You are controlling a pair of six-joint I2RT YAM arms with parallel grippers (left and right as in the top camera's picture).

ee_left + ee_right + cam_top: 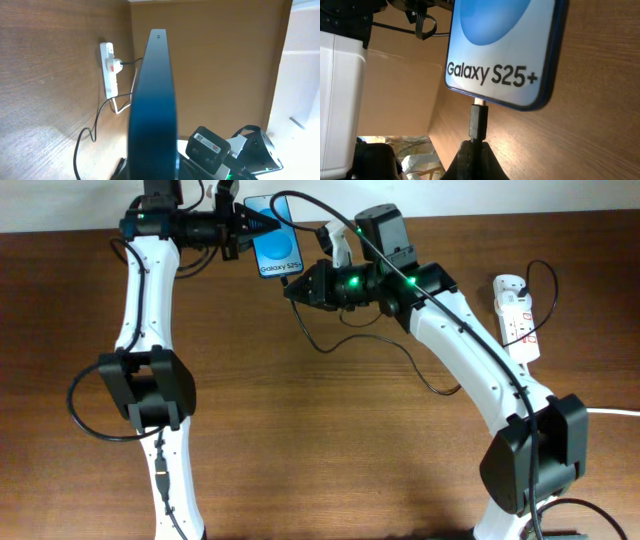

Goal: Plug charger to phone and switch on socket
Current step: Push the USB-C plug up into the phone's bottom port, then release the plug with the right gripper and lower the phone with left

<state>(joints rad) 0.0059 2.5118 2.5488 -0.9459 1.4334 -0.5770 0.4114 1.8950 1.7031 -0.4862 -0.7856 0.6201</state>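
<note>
Under blue phone (pixel 505 40), black charger plug (pixel 479 122)

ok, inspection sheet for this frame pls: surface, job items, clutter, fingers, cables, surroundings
surface: brown wood-grain table
phone: phone held at the far side, screen lit, "Galaxy S25+" readable
charger: charger plug at the phone's bottom edge, a sliver of metal tip showing
socket: socket flat on the table's right side, one plug in it; switch state cannot tell
clutter: black labelled box by the right arm; loose or mounted, cannot tell
grippers: left gripper fingers shut on phone; right gripper fingers shut on charger
cables: thin black lead loops on the table; white cord at right edge
surroundings: pale wall beyond the table
</note>
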